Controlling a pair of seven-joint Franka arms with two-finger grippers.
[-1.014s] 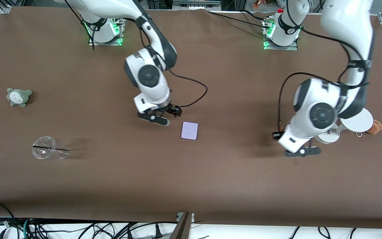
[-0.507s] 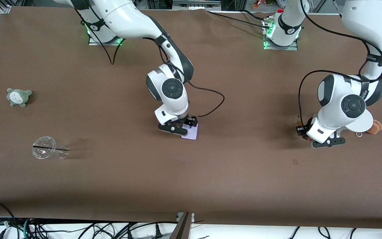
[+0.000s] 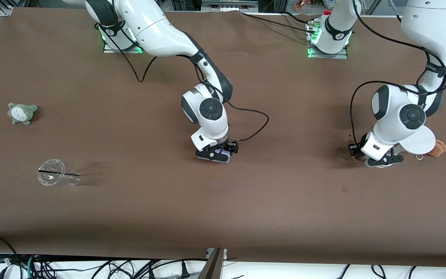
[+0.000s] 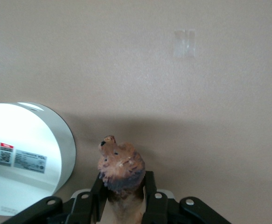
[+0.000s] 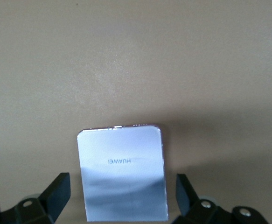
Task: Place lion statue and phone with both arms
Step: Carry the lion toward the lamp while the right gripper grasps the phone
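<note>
The counter [image 3: 223, 217] is a broad brown sheet, and its flatness matters most for the phone [image 5: 122, 172], which lies face-down on it near the middle. The phone is judged stiff, smooth and slippery, thin enough that little edge is offered. It would best be taken across its two long sides, low against the surface. The right gripper [image 5: 122, 198] is held just over it with its fingers [image 5: 56, 189] spread wide on either side and nothing yet gripped.

Toward the left arm's end of the counter, the white stand [image 3: 416, 141] with its disc top is the nearest obstacle, seen just beside the left gripper [image 4: 122, 191]. That gripper is closed on the lion statue [image 4: 121, 170], which is clamped around its body with the head sticking out ahead. The statue is judged light, hard and somewhat fragile at its thin parts, so the body is the right hold. A brown bear toy [image 3: 438, 148] sits at the stand's edge.

Well apart, toward the right arm's end, a clear plastic cup [image 3: 54, 173] lies on its side and a grey-green plush toy [image 3: 21, 113] rests farther from the front camera. Neither is in the way.
</note>
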